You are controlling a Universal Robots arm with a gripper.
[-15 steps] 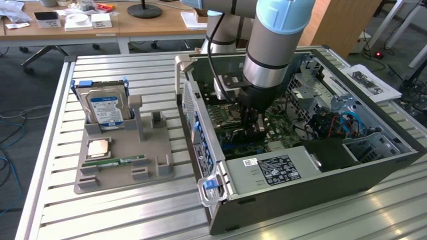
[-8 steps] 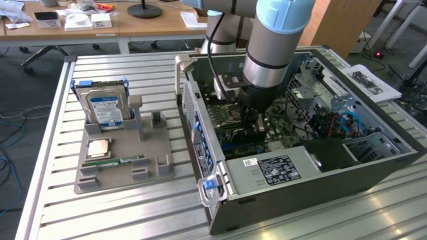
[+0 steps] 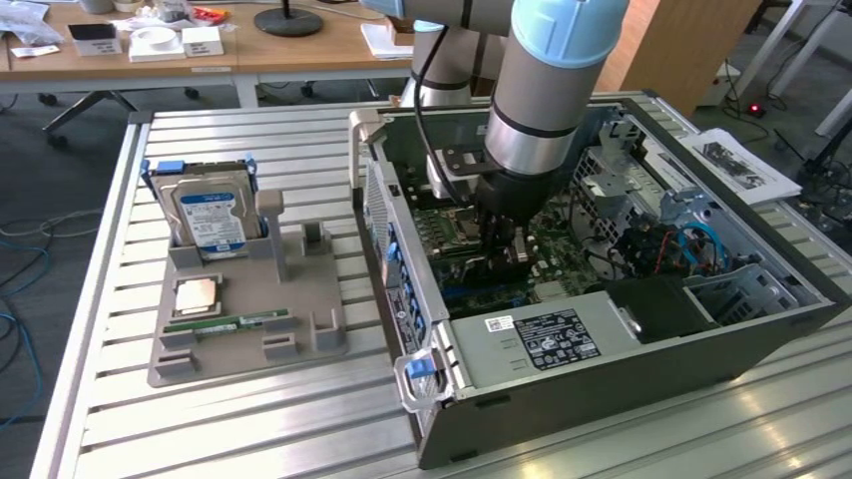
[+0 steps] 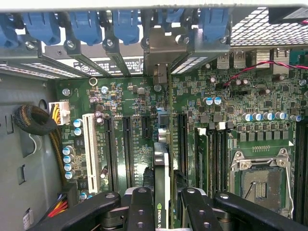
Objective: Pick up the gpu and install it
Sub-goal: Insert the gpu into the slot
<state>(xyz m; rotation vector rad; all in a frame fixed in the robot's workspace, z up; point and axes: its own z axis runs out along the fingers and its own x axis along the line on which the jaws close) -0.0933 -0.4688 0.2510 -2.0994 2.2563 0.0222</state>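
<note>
My gripper (image 4: pixel 166 196) is shut on the gpu (image 4: pixel 161 163), a thin card seen edge-on between the two black fingers (image 4: pixel 140 204), with a green logo on its near edge. The card stands upright over the motherboard (image 4: pixel 134 101), along a long expansion slot. Its metal end bracket (image 4: pixel 162 45) sits in the rear opening of the case, among the blue clips. In the exterior view the arm reaches straight down into the open computer case (image 3: pixel 745 329), and the gripper (image 3: pixel 504 244) is low over the board.
A grey parts holder (image 3: pixel 246 344) at the exterior view's left carries a hard drive (image 3: pixel 213 218), a memory stick (image 3: pixel 246 322) and a small chip (image 3: pixel 200 294). Inside the case are the power supply (image 3: pixel 560 334), a CPU socket (image 4: pixel 262 180) and a cable bundle (image 4: pixel 34 120).
</note>
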